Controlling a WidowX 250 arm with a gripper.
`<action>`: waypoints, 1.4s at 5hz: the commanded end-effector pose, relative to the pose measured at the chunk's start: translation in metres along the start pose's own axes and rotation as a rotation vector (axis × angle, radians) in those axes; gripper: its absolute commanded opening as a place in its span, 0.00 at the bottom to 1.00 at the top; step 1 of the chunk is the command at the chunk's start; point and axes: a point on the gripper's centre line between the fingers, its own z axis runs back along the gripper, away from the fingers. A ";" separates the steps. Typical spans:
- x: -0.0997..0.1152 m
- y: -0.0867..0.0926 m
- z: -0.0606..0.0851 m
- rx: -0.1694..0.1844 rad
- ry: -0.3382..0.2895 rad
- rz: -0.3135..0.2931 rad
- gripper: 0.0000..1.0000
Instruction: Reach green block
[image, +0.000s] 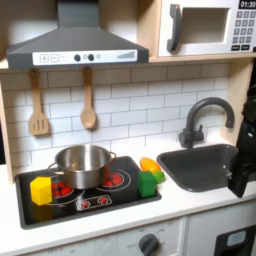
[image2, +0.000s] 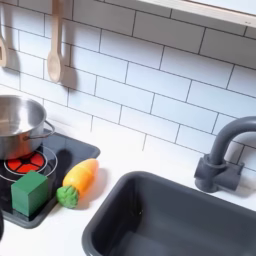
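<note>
Gripper (image: 240, 172) dark at the first exterior view's right edge over the sink (image: 200, 168), jaws' spread impossible to tell, green block (image: 147, 184) on the stove's (image: 85, 200) front corner, just beside the orange piece (image2: 79, 181), near the pot (image: 82, 162).

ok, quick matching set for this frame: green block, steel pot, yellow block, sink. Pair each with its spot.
Things:
1. green block
2. steel pot
3. yellow block
4. sink

Places, as seen in the first exterior view:
A. recessed in the counter, below the faucet
B. front left corner of the stovetop
C. back of the stovetop, over a burner
D. right edge of the stovetop, beside the orange-yellow piece

Pairs: 1-D, 2-C, 3-B, 4-A
</note>
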 end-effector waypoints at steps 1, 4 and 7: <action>0.000 0.000 0.000 0.000 0.000 0.000 1.00; 0.049 0.017 -0.002 0.021 -0.026 0.072 1.00; 0.102 0.043 -0.008 0.047 -0.041 0.022 1.00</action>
